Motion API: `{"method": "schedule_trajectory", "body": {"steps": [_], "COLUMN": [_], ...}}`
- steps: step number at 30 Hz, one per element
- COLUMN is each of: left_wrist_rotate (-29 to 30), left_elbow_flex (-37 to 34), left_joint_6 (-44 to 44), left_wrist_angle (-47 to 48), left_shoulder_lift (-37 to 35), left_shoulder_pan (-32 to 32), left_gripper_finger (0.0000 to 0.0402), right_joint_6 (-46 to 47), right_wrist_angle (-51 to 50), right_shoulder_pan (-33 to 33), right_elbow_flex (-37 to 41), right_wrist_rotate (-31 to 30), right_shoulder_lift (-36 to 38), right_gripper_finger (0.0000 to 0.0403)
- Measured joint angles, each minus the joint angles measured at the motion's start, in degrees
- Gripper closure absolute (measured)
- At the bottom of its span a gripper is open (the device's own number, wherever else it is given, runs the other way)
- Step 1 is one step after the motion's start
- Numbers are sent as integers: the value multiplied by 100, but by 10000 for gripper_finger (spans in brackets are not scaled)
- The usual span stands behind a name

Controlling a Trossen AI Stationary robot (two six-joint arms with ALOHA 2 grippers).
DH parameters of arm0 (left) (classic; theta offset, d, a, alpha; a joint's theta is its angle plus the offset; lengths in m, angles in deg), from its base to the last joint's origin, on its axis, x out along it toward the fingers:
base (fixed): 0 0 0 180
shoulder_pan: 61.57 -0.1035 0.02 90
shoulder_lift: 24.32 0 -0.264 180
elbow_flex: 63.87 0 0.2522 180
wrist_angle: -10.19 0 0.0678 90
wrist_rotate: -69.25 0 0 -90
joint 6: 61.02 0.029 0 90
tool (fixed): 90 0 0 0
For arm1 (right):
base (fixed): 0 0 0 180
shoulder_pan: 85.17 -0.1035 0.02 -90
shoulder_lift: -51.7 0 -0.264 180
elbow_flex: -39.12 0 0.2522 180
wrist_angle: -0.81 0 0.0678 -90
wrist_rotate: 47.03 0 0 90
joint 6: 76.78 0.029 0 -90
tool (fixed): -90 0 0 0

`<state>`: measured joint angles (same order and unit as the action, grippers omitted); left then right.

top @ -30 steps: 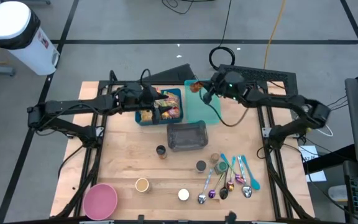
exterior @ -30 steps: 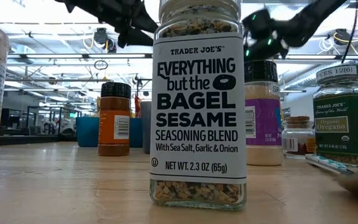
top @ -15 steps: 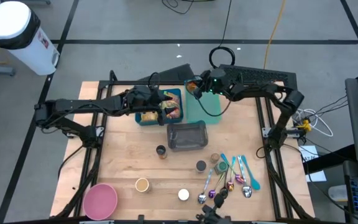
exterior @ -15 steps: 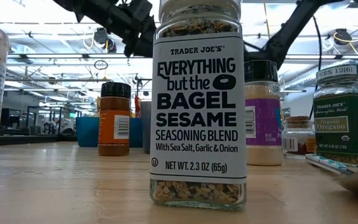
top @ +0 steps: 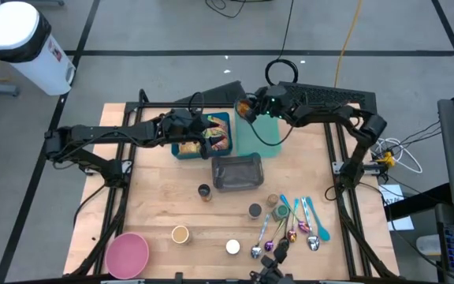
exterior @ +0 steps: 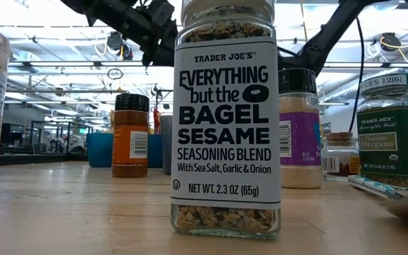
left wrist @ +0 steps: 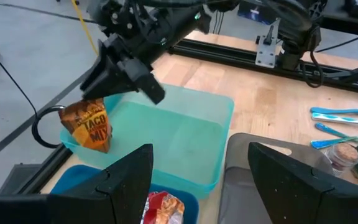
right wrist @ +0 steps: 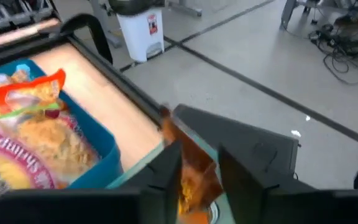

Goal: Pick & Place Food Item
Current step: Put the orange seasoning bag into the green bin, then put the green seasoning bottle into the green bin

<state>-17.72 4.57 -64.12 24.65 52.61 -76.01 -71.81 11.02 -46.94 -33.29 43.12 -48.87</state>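
An orange taco-mix packet (top: 245, 106) hangs over the far left corner of the teal bin (top: 260, 140); it also shows in the left wrist view (left wrist: 92, 126). My right gripper (top: 252, 109) is opening around it. A blue bin (top: 181, 149) with several snack packets (right wrist: 36, 134) stands left of the teal bin. My left gripper (top: 203, 132) is open and empty above the blue bin, its fingers (left wrist: 129, 180) wide apart. My right gripper is releasing the packet's upper part (left wrist: 87, 109) from between its two fingers (right wrist: 166, 171). The fingers slant down from the table's right side. The packet hangs upright below them (right wrist: 194, 180) at the teal bin's far left corner; whether its lower edge touches the rim I cannot tell.
A clear grey container (top: 237, 172) stands just in front of both bins. Seasoning jars (exterior: 225, 117), coloured spoons (top: 298, 221) and a pink bowl (top: 126, 254) lie toward the near edge. The table's dark frame rail (right wrist: 114, 84) runs behind the bins.
My right gripper has carried the packet a little toward the table's far left, to the teal bin's corner, and its arm has folded in closer. My left gripper has barely moved, still over the blue bin.
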Motion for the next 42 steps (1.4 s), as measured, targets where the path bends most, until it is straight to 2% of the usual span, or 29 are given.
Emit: {"method": "schedule_trajectory", "body": {"steps": [4, 10, 17, 20, 23, 27, 33, 42], "left_wrist_rotate": [0, -4, -11, -11, -11, -10, 0, 2], "left_elbow_flex": [0, 0, 0, 0, 0, 0, 0, 0], "left_joint_6": [-4, -170, -218, -200, -211, -225, -424, -493], "left_wrist_angle": [-1, 44, 94, 83, 82, 59, -47, -84], "left_shoulder_lift": [0, 0, 0, 0, 0, -1, -2, -2], "left_shoulder_pan": [0, 0, 30, 60, 85, 114, 134, 140], "left_gripper_finger": [130, 131, 131, 131, 131, 131, 131, 131], "right_joint_6": [-111, -506, -561, -212, 502, 1340, 2132, 2602], "right_wrist_angle": [-535, -2106, -4300, -5140, -5787, -6117, -6328, -6382], "right_shoulder_pan": [-43, -459, -1781, -2559, -3355, -4176, -4658, -4658], "right_elbow_flex": [2, 4, 4, 3, 4, 4, 4, 1], "right_wrist_rotate": [3, 9, -32, -489, -1069, -1145, -502, 594], "right_shoulder_lift": [528, 1855, 3273, 3577, 3609, 3276, 2559, 1749], "right_gripper_finger": [236, 170, 160, 168, 173, 173, 162, 160]}}
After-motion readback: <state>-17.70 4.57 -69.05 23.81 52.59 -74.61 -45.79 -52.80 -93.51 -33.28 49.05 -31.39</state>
